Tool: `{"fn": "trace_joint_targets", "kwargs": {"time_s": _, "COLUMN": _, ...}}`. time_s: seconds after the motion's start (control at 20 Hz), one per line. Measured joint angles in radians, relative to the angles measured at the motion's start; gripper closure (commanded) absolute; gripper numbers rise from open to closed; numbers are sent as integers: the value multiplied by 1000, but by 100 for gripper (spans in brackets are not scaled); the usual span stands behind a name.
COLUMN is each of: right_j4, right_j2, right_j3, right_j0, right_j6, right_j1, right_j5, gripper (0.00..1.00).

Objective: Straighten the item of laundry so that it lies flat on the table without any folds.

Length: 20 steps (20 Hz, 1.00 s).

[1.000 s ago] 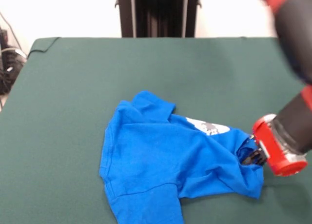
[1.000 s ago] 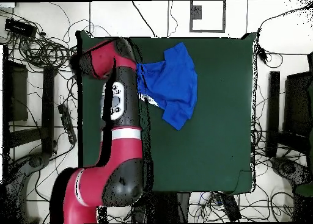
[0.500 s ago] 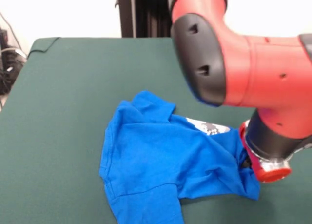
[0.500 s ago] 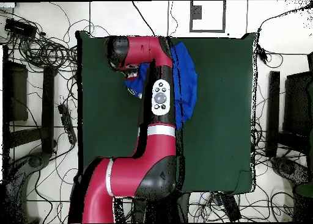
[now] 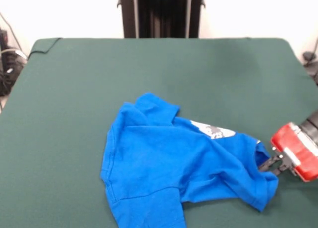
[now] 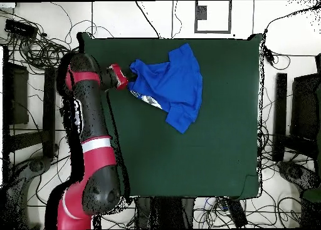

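From the front, the T-shirt point(image 5: 179, 173) lies crumpled on the green table point(image 5: 149, 74), toward the near edge and somewhat to the picture's right of the middle. It is bright blue, mostly showing plain cloth. A strip of the white-grey print point(image 5: 212, 130) peeks out between two folds near its upper right. One sleeve point(image 5: 154, 106) sticks up toward the far side, another flap point(image 5: 149, 210) runs down to the picture's bottom edge, and a ridge of bunched cloth runs across the lower right. A shoulder seam shows along the shirt's left side. My gripper point(image 5: 272, 163) comes in low from the right edge, its red cuff point(image 5: 295, 151) just behind. My dark jaws are closed on the shirt's right-hand corner, where the cloth is drawn into a point toward me.

From overhead, the shirt point(image 6: 170, 83) sits near the table's point(image 6: 213, 152) top edge, left of the middle. It spreads out like a fan from a narrow pinched end at the left to a wide end at the right. A sleeve flap point(image 6: 182, 120) hangs down toward the picture's bottom. A little of the pale print point(image 6: 149, 99) shows along the lower left edge. My gripper point(image 6: 130, 77) meets the pinched end, with my arm point(image 6: 88, 115) running down along the table's left side. There are no containers on the table in either view, only the shirt.
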Motion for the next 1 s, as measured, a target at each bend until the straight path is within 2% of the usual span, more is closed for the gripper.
{"fn": "trace_joint_targets", "kwargs": {"time_s": 0.05, "right_j4": -69, "right_j2": -32, "right_j3": -17, "right_j0": 20, "right_j6": 22, "right_j1": 32, "right_j5": 13, "gripper": 100}}
{"fn": "trace_joint_targets", "kwargs": {"time_s": 0.25, "right_j4": -250, "right_j2": -100, "right_j3": -82, "right_j0": 60, "right_j6": 85, "right_j1": 101, "right_j5": 77, "gripper": 100}}
{"fn": "trace_joint_targets", "kwargs": {"time_s": 0.55, "right_j4": -294, "right_j2": -109, "right_j3": -121, "right_j0": 57, "right_j6": 88, "right_j1": 122, "right_j5": 103, "gripper": 100}}
{"fn": "trace_joint_targets", "kwargs": {"time_s": 1.0, "right_j4": -269, "right_j2": -86, "right_j3": -153, "right_j0": 29, "right_j6": 88, "right_j1": 124, "right_j5": 103, "gripper": 100}}
